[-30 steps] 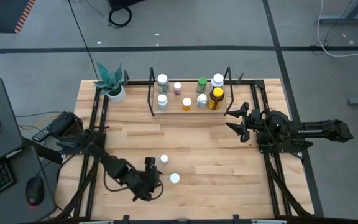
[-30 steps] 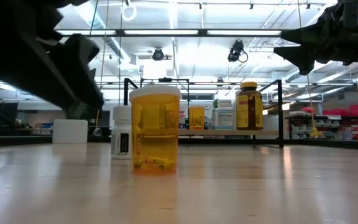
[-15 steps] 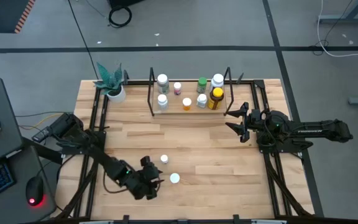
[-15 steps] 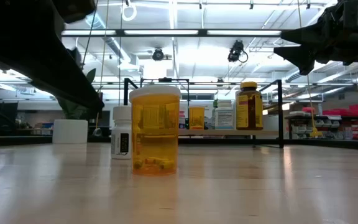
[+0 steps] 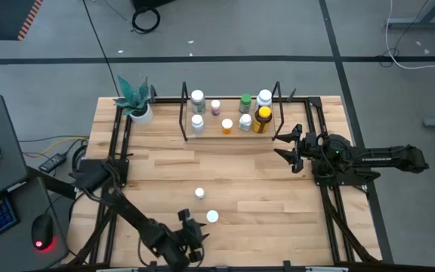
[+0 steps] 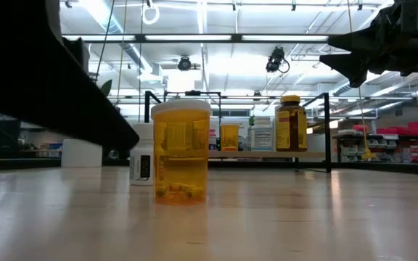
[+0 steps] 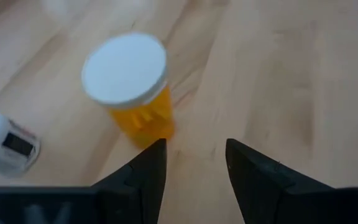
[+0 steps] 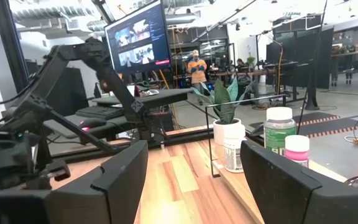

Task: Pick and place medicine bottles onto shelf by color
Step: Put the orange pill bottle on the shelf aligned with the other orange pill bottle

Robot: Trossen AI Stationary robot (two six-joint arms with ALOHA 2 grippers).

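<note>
An orange medicine bottle (image 5: pixel 212 217) with a white cap stands upright on the table near the front edge, also in the left wrist view (image 7: pixel 129 81) and the low view (image 6: pixel 181 152). A small white bottle (image 5: pixel 199 193) stands just beyond it (image 7: pixel 5 146). My left gripper (image 5: pixel 191 230) is open at the near left of the orange bottle, apart from it, with nothing between its fingers (image 7: pixel 194 162). The shelf (image 5: pixel 229 130) at the far side carries several bottles. My right gripper (image 5: pixel 285 147) waits open at the right, above the table.
A white plant pot (image 5: pixel 140 113) stands at the far left corner, left of the shelf. Black frame rails (image 5: pixel 115 174) run along both sides of the table. Bare wood lies between the two loose bottles and the shelf.
My left gripper has swung toward the table's near edge and a little right, sinking and rolling about its own line; its arm now reaches along the front edge. The two loose bottles have stayed in place.
</note>
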